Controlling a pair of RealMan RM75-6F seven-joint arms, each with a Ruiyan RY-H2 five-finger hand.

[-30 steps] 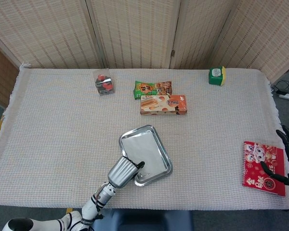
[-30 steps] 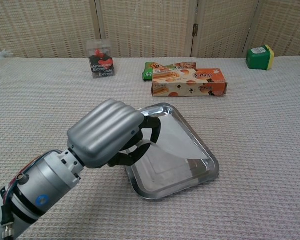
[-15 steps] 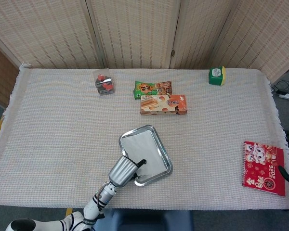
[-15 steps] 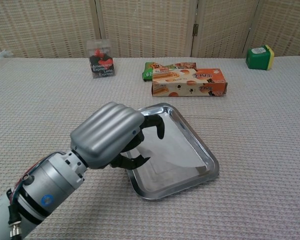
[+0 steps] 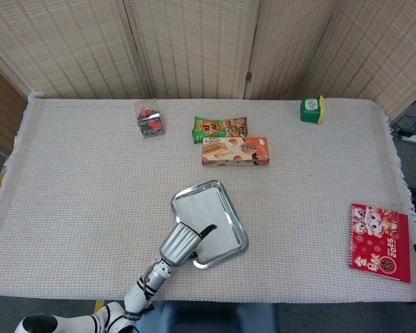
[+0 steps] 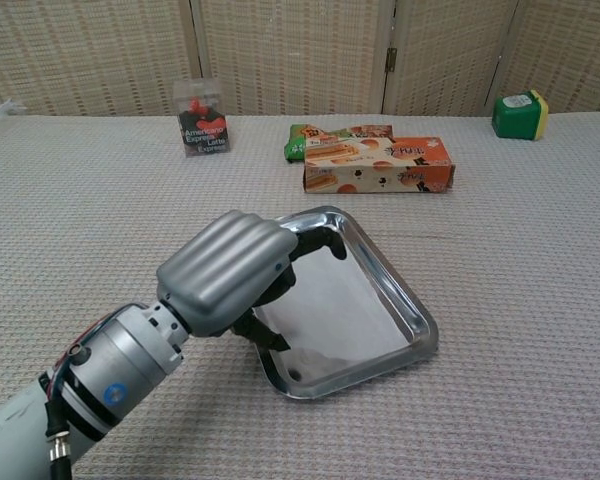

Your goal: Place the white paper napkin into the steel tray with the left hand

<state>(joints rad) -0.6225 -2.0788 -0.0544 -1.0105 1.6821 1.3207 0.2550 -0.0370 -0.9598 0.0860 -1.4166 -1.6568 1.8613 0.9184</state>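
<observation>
Chest view, frame centre: we find our left hand [image 6: 242, 275] now spread, white paper napkin [image 6: 332, 312] released flat in steel tray [image 6: 413, 310]; placement appears complete.

left hand [image 6: 242, 275] over the steel tray's [image 6: 412, 312] near-left corner, bare cloth [image 5: 83, 187] wide on either side, snack box [image 5: 235, 150] and green packet [image 5: 220, 127] behind, red booklet [image 5: 380, 241] far right

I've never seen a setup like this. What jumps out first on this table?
The big silver left hand in the foreground, reaching over the near corner of a shiny steel tray with its dark fingers spread above a white paper napkin lying inside. Beyond it, colourful snack packs sit mid-table, led by an orange box, and a red booklet lies at the far right edge.
</observation>
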